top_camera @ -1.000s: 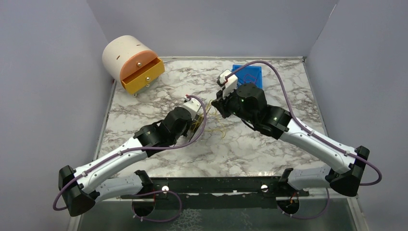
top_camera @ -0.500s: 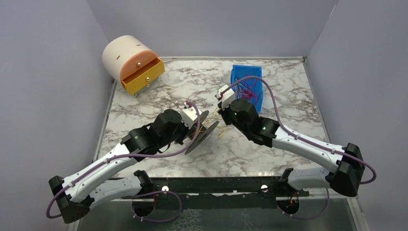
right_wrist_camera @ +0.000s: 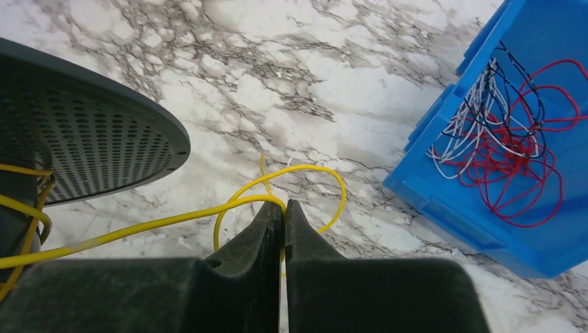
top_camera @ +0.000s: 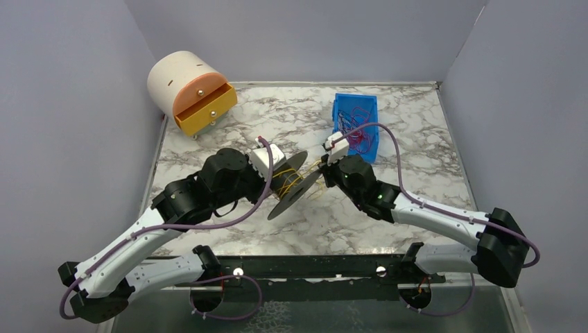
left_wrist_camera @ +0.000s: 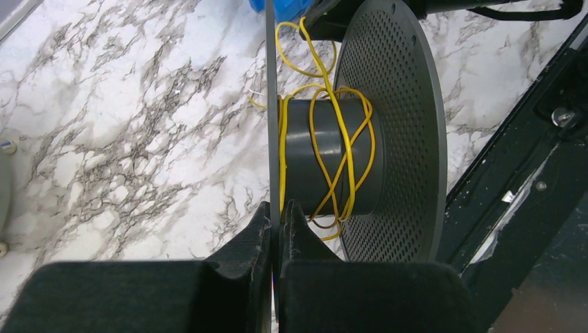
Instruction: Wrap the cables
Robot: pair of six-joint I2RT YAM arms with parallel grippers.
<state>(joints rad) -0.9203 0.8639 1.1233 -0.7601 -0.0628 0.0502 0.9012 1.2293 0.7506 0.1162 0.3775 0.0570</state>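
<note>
A dark grey spool (top_camera: 291, 184) with two perforated discs is held off the table by my left gripper (left_wrist_camera: 276, 211), which is shut on the edge of its near disc (left_wrist_camera: 270, 104). A yellow cable (left_wrist_camera: 331, 139) loops loosely several times around the spool's core (left_wrist_camera: 326, 156). My right gripper (right_wrist_camera: 283, 208) is shut on the yellow cable (right_wrist_camera: 159, 223), just right of the spool's far disc (right_wrist_camera: 76, 125). The cable runs left to the spool, and a free loop (right_wrist_camera: 326, 180) lies on the marble beyond the fingertips.
A blue bin (top_camera: 357, 125) of red, white and black wires (right_wrist_camera: 513, 139) stands right of the spool. A cream and orange drawer unit (top_camera: 188, 94), its drawer open, sits at the back left. A black rail (top_camera: 305, 267) runs along the near edge.
My left arm rose and turned the spool side-on, now clear in view. My right gripper came down from near the bin to beside the spool.
</note>
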